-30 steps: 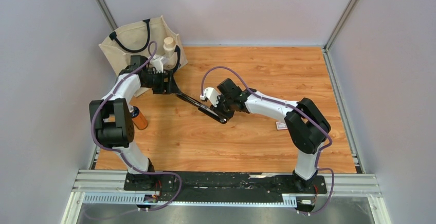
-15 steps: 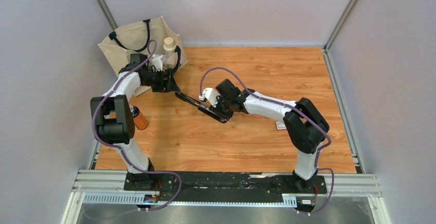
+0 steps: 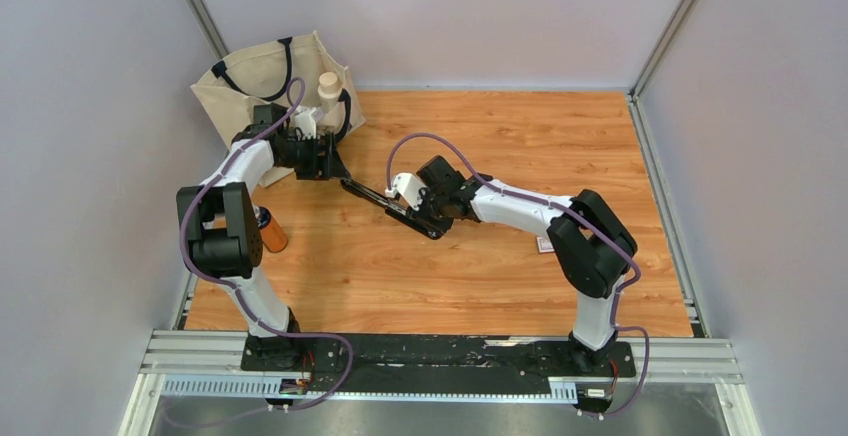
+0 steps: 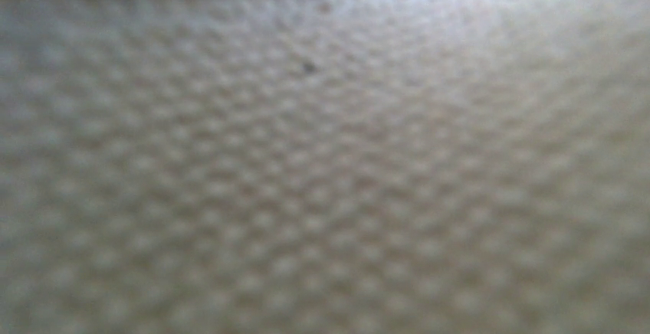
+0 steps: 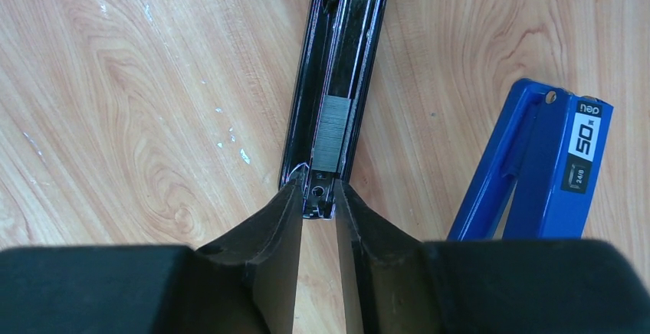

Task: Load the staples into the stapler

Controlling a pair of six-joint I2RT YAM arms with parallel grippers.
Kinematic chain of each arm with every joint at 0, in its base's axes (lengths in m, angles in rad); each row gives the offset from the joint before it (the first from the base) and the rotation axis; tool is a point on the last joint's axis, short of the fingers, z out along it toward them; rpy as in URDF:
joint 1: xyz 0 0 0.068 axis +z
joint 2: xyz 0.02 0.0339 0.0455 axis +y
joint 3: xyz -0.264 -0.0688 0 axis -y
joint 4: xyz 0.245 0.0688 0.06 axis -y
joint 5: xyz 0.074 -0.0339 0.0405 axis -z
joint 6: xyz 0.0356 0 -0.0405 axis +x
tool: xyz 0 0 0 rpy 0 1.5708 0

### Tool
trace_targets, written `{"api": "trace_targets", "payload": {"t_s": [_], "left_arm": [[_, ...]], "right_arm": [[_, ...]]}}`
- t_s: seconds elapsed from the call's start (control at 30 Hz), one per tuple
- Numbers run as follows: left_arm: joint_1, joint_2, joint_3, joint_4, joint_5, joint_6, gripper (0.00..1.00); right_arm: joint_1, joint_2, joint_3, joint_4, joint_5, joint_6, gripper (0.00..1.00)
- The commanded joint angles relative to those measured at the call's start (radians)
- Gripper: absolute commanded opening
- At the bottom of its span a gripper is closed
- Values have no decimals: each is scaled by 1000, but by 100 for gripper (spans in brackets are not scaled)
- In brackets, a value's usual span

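Observation:
The black stapler (image 3: 385,204) lies open on the wooden table. In the right wrist view a grey strip of staples (image 5: 336,133) sits in the stapler's channel (image 5: 346,35). My right gripper (image 5: 318,194) is shut on the channel's near end, one fingertip against each side. A blue part with a white "50" label (image 5: 536,173) lies just right of the channel. The staples' small white box (image 3: 546,245) rests by the right arm. My left gripper (image 3: 335,168) stands open by the stapler's far end; contact with it is not visible. Its wrist view shows only blurred canvas (image 4: 325,150).
A beige tote bag (image 3: 265,81) with black handles stands at the back left, a white bottle (image 3: 328,86) poking out of it. An orange cylinder (image 3: 272,234) lies beside the left arm. Grey walls close in the table on three sides.
Both arms have shifted only slightly. The left gripper edged back toward the bag, and the right arm drifted a little to the left with the stapler's near end.

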Motion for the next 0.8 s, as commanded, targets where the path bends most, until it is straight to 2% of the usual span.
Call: {"api": "trace_targets", "payload": {"t_s": [0.0,0.33,0.77], "left_arm": [[4,24,31,11,13,-13,86],[1,47,37,9,11,-22,86],[-39,67,-26,22,-41,-19,86]], "right_arm": [[4,60,16,-36,29,-3,27],[4,83,22,-67,50,-14,27],[3,43,-84,-92,72,-69,25]]}}
